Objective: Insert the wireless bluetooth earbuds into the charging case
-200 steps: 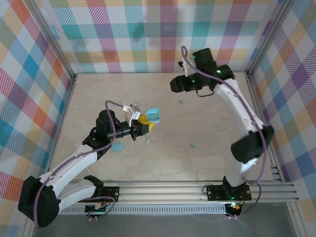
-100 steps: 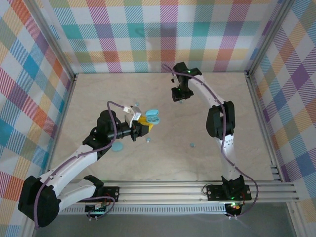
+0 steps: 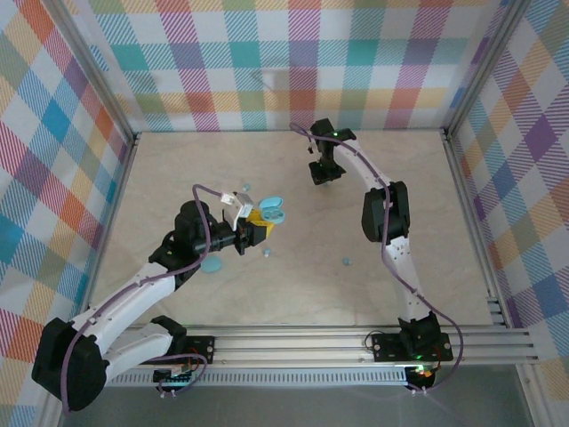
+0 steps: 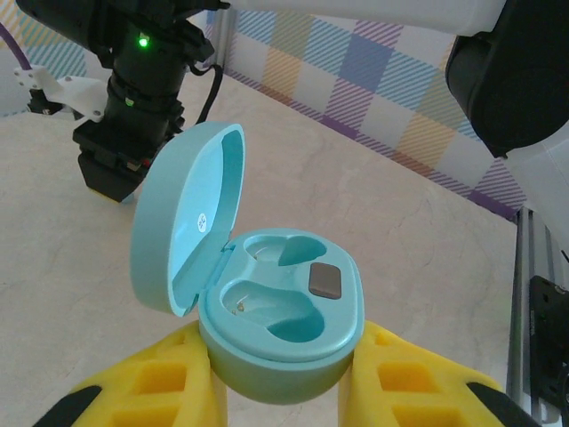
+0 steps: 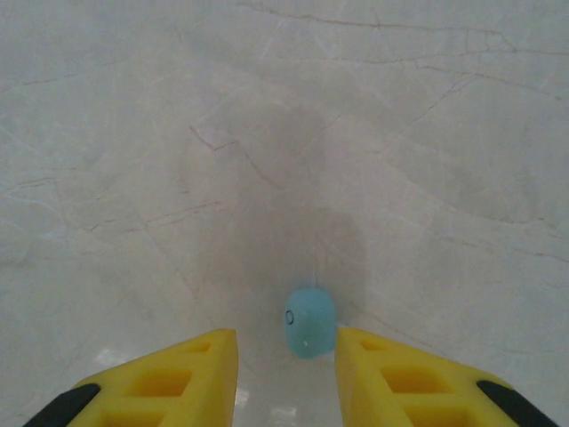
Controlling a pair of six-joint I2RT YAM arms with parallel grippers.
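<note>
In the overhead view, the left gripper [image 3: 258, 224] is clamped on the light-blue, round plastic charging case [image 3: 272, 210] and holds it near the middle of the pale marbled table [image 3: 427, 178]. The right gripper [image 3: 322, 175] points down at the far part of the table. One tiny pale blue-grey rounded earbud [image 3: 267, 253] lies loose just beside the left gripper, and another loose earbud [image 3: 347, 261] sits well apart to the right. A second light-blue round piece [image 3: 212, 263] lies by the left arm. From the left wrist, the case sits between the yellow fingers [image 4: 151, 387], gripped low on its base, with the hinged lid [image 4: 182, 236] tipped back. Both moulded sockets [image 4: 267, 307] are empty. From the right wrist, the right gripper [image 5: 286, 374] straddles a third earbud [image 5: 309, 322] resting on the table. One finger is at its edge and a bare gap shows to the other, so the jaws are apart and nothing is pinched yet. The earbud looks very light, hard, smooth and curved, and I judge it likely to squirt out or roll if squeezed off-centre. The best hold is a gentle one across its widest middle, low against the table. The shaped sockets will probably accept it only in the right orientation.
</note>
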